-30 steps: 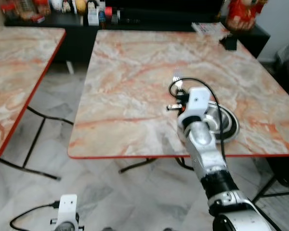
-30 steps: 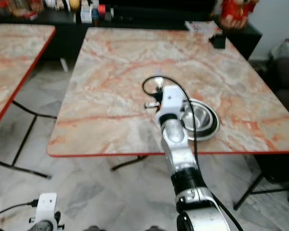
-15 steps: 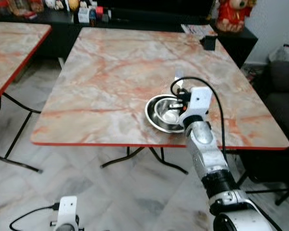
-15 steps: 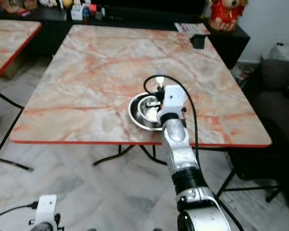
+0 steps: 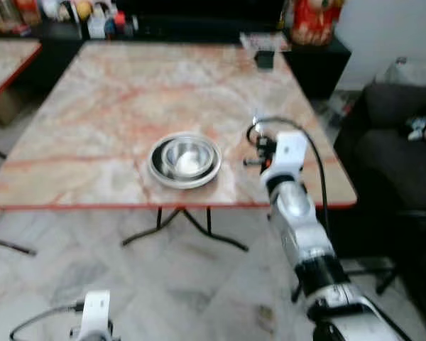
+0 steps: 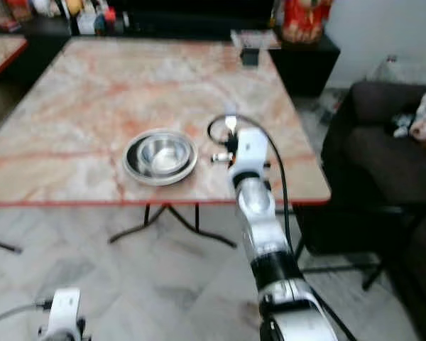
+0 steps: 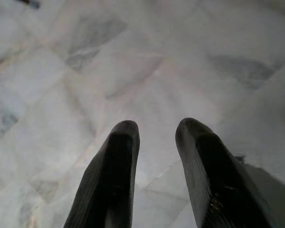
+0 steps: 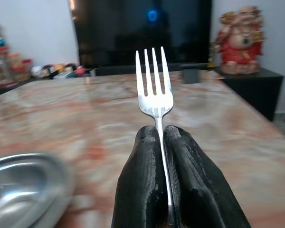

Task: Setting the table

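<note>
Our right gripper (image 8: 162, 130), clamped on an upright fork (image 8: 153, 85), hovers beside the steel bowl (image 5: 185, 159); we should lower it flat onto the desk (image 5: 113, 106) alongside.

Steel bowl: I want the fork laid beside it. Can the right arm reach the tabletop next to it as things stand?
Probably yes. The right gripper, shut on the fork, is over the table just right of the steel bowl, with bare marble between them and nothing in the way.
</note>
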Robot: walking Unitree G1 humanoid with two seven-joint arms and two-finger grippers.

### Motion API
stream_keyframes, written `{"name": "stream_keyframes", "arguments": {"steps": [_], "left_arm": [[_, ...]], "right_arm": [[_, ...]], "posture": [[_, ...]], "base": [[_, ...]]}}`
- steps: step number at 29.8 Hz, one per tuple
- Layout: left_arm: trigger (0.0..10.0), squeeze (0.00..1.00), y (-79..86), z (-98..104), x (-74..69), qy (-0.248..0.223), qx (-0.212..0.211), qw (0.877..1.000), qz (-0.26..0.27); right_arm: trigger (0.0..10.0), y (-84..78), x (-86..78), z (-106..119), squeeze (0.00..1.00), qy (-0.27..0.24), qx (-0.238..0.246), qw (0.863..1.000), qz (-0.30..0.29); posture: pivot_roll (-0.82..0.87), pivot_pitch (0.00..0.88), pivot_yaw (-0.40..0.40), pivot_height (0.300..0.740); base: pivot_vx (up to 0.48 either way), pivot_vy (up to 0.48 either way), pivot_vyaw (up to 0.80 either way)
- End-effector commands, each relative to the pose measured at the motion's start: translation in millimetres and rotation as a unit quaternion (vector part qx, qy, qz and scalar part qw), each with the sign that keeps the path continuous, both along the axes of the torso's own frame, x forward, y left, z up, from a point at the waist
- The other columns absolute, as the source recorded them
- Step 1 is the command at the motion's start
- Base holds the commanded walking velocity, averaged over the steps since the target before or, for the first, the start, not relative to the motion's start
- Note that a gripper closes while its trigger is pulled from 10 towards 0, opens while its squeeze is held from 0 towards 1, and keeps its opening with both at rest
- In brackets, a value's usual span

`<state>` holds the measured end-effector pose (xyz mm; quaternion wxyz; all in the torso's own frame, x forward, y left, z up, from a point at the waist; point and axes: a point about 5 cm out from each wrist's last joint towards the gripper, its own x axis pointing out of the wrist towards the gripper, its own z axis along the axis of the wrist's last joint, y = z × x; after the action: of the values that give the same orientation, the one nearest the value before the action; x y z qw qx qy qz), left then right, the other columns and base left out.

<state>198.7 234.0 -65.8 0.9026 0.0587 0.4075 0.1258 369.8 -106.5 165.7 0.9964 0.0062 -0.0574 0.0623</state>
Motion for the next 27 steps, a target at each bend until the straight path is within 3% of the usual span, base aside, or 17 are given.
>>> {"name": "stream_keyframes", "arguments": {"steps": [1,23,27], "left_arm": [[10.0,0.00,-6.5,-3.3,-3.0,0.004,-0.010,1.000,-0.002],[10.0,0.00,-3.7,-1.9,-1.9,-0.002,-0.008,1.000,0.013],[10.0,0.00,-2.7,-1.5,-1.6,-0.002,-0.004,1.000,0.013]], "right_arm": [[10.0,-9.9,0.2,-2.1,0.00,0.006,-0.003,1.000,-0.015],[10.0,-7.0,-1.7,-4.5,0.00,0.010,-0.002,1.000,-0.011],[10.0,-7.3,-2.0,-5.2,0.00,0.011,0.002,1.000,-0.012]], "posture": [[0.01,0.131,-0.031,0.740],[0.01,0.133,-0.032,0.740],[0.01,0.133,-0.031,0.740]], "base": [[0.000,0.000,0.00],[0.000,0.000,0.00],[0.358,0.000,0.00]]}}
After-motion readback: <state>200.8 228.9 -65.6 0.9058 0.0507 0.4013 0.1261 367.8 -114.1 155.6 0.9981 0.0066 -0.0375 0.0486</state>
